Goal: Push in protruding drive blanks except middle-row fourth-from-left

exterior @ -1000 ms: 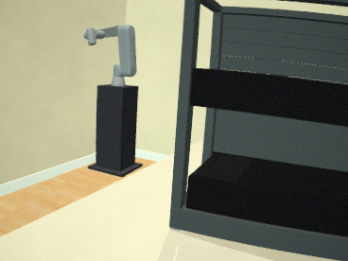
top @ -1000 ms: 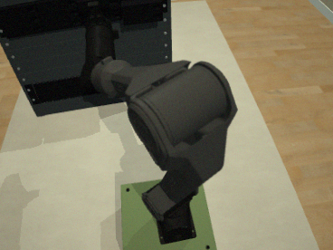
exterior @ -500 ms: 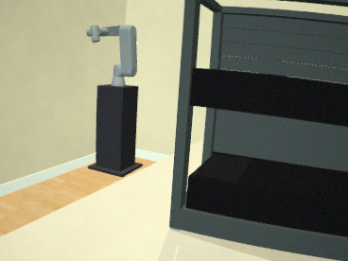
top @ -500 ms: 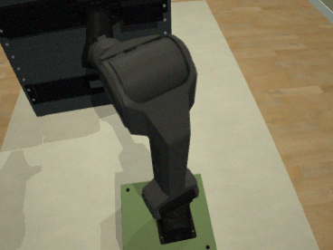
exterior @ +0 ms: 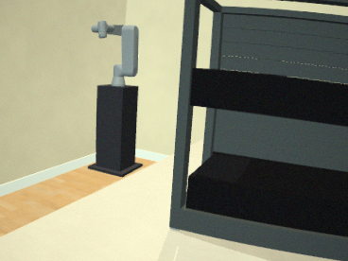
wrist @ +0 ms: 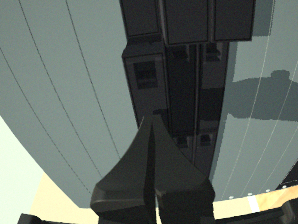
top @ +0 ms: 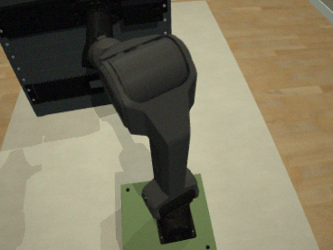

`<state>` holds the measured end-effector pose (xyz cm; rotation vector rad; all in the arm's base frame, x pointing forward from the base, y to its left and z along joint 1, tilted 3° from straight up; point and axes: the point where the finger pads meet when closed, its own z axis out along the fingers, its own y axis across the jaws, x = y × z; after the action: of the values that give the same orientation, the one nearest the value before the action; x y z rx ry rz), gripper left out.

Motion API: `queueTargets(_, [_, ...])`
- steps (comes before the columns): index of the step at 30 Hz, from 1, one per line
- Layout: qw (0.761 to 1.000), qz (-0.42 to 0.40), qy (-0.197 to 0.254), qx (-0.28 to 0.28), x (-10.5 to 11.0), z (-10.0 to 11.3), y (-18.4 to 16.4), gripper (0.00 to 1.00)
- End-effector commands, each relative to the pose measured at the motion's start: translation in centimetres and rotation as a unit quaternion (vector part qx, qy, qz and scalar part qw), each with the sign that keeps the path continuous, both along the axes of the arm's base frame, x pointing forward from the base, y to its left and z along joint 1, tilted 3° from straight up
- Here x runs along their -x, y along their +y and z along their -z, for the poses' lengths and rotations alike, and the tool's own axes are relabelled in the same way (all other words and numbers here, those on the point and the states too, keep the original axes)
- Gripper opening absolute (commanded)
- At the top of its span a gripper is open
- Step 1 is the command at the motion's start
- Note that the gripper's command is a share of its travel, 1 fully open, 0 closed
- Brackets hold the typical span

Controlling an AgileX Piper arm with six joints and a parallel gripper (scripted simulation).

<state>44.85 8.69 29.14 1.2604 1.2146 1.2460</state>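
The dark rack (top: 54, 54) stands at the far left of the mat, and my arm (top: 154, 104) reaches to its front and hides the blanks and the gripper in this view. In the wrist view my gripper (wrist: 153, 125) is shut and empty, its tips pointing at the dark chassis front (wrist: 186, 3). A dark blank with a small square recess (wrist: 147, 79) lies just beyond the fingertips; I cannot tell if they touch. Grey rack panels (wrist: 60, 63) flank the blanks. The exterior view shows the rack (exterior: 265, 128) from behind, with the blanks hidden.
My arm's green base plate (top: 165, 217) sits at the near edge of the pale mat. A grey arm on a black pedestal (exterior: 116, 128) stands by the far wall. Black units (exterior: 269, 95) fill the rack's shelves. Wooden floor (top: 290, 68) lies to the right.
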Motion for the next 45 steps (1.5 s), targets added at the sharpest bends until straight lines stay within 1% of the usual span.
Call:
queueTargets(1, [1.0, 0.0, -0.001, -0.001, -0.3, -0.1, 0.0, 0.0])
queueTargets(4, [1.0, 0.0, -0.001, -0.001, -0.9, -0.2, 0.0, 0.0])
queueTargets(15, [1.0, 0.0, -0.001, -0.001, -0.9, -0.2, 0.0, 0.0])
queueTargets(21, [1.0, 0.0, -0.001, -0.001, -1.9, -0.1, 0.1, 0.0])
queueTargets(32, [1.0, 0.0, -0.001, -0.001, -1.9, -0.1, 0.1, 0.0])
queueTargets(38, [1.0, 0.0, -0.001, -0.001, -2.9, -0.1, 0.1, 0.0])
queueTargets(45, [1.0, 0.0, -0.001, -0.001, -2.9, 0.0, 0.1, 0.0])
